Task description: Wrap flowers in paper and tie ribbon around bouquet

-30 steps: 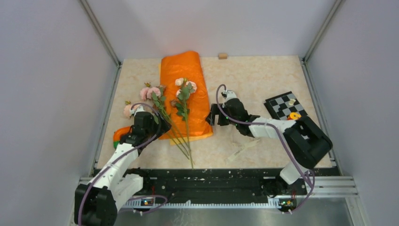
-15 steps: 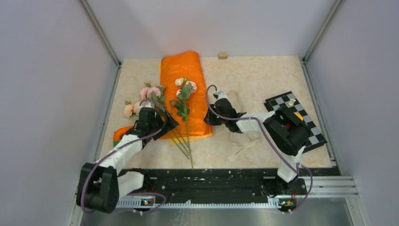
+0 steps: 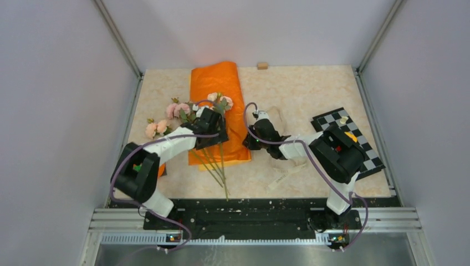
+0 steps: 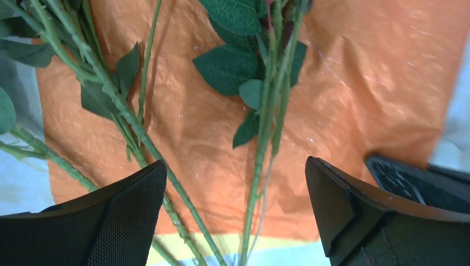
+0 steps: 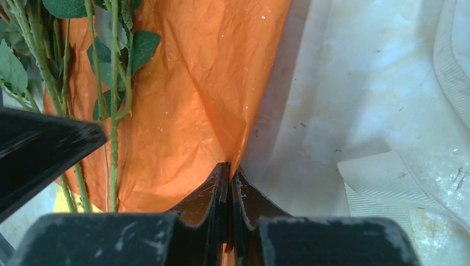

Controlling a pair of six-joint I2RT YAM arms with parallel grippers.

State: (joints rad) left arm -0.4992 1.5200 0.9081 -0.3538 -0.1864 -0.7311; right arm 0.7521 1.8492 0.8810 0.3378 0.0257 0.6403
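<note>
The orange paper (image 3: 214, 83) lies flat on the table with the flowers (image 3: 176, 108) across it, their stems running off its near edge. My left gripper (image 3: 215, 134) hovers open over the stems (image 4: 260, 144), one finger (image 4: 127, 221) on each side of them and touching nothing. My right gripper (image 3: 249, 142) is shut on the paper's right edge (image 5: 244, 111), which rises in a fold between the jaws (image 5: 229, 177). The cream ribbon (image 3: 286, 173) lies loose on the table right of the paper, and part of it (image 5: 388, 183) shows in the right wrist view.
A black-and-white checkered board (image 3: 332, 126) with small bits on it sits at the right. A small wooden block (image 3: 262, 65) lies by the back wall. Grey walls enclose the table on three sides.
My left arm has swung right from the paper's left edge to over the stems, still open. My right gripper has shut on the paper's right edge.
</note>
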